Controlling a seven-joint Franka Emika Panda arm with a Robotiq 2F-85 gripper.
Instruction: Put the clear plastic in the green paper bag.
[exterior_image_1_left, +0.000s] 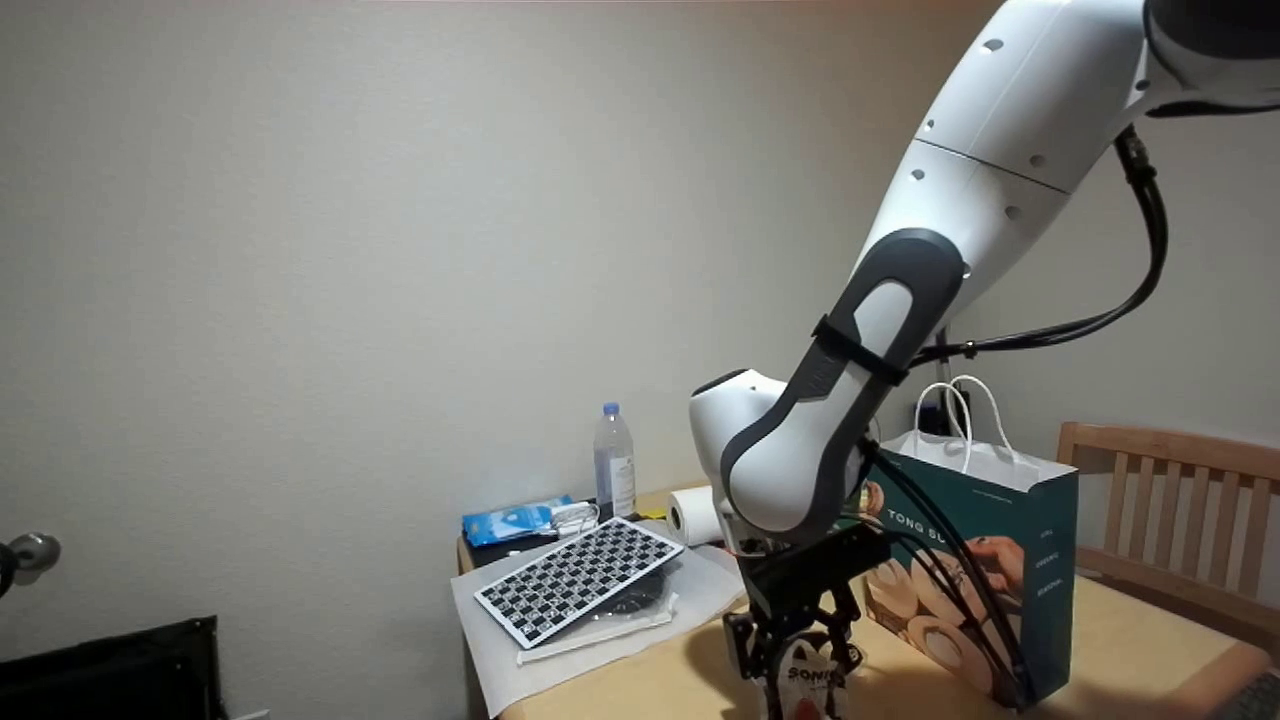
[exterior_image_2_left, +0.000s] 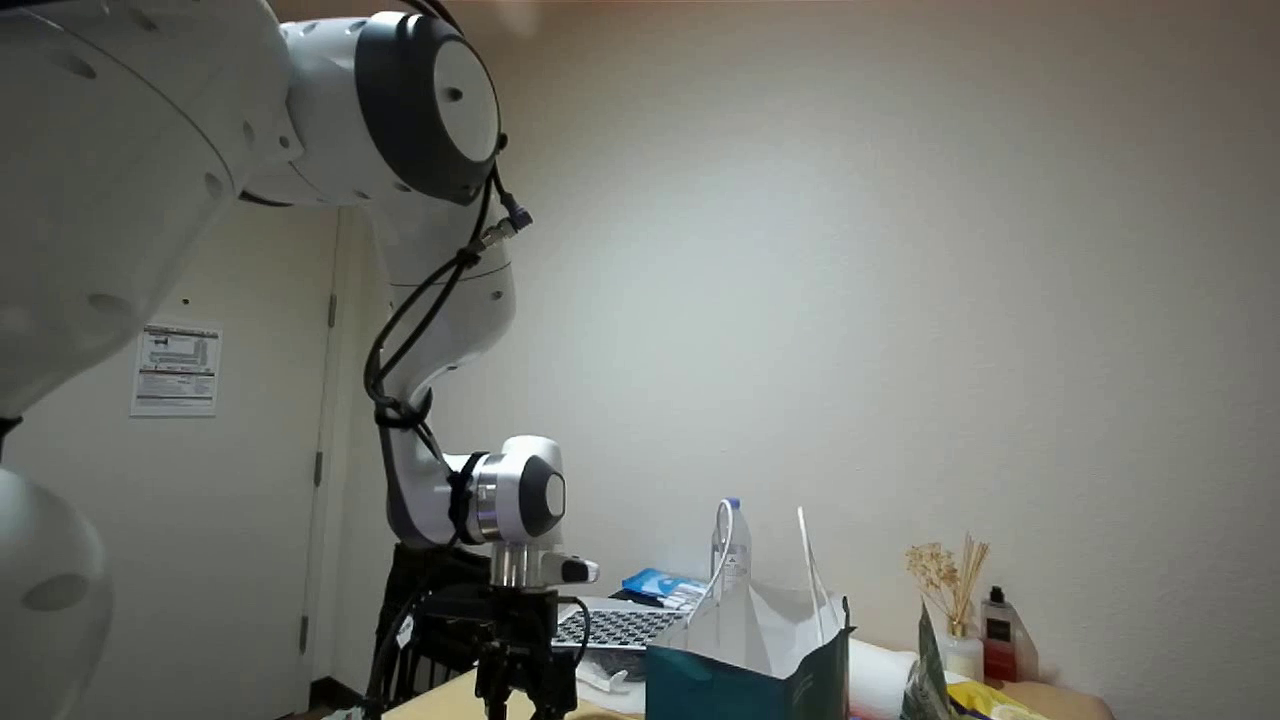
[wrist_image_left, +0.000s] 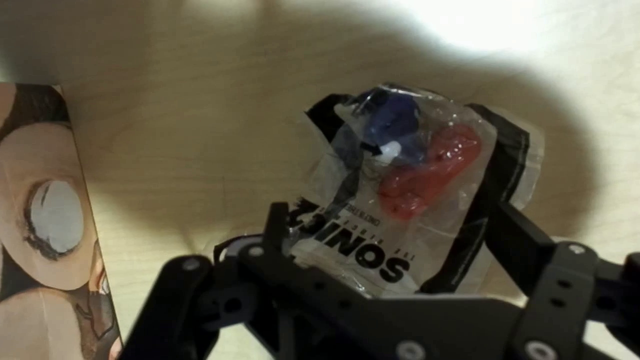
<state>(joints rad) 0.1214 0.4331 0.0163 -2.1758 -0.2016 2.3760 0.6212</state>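
Gripper (wrist_image_left: 391, 207), jaws wide apart astride the clear plastic (wrist_image_left: 425, 175), green paper bag (wrist_image_left: 45, 155) at the wrist view's left.

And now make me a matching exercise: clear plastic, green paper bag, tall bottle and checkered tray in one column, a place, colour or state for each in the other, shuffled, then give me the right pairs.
Things
1. clear plastic
2. green paper bag
3. tall bottle
4. checkered tray

Descriptions
A. blue-capped
B. black and white, lying at a tilt
C. between the parted fingers of the tool, as seen in the wrist view
D. standing upright, white inside

Right pairs: 1-C; 2-D; 3-A; 4-B
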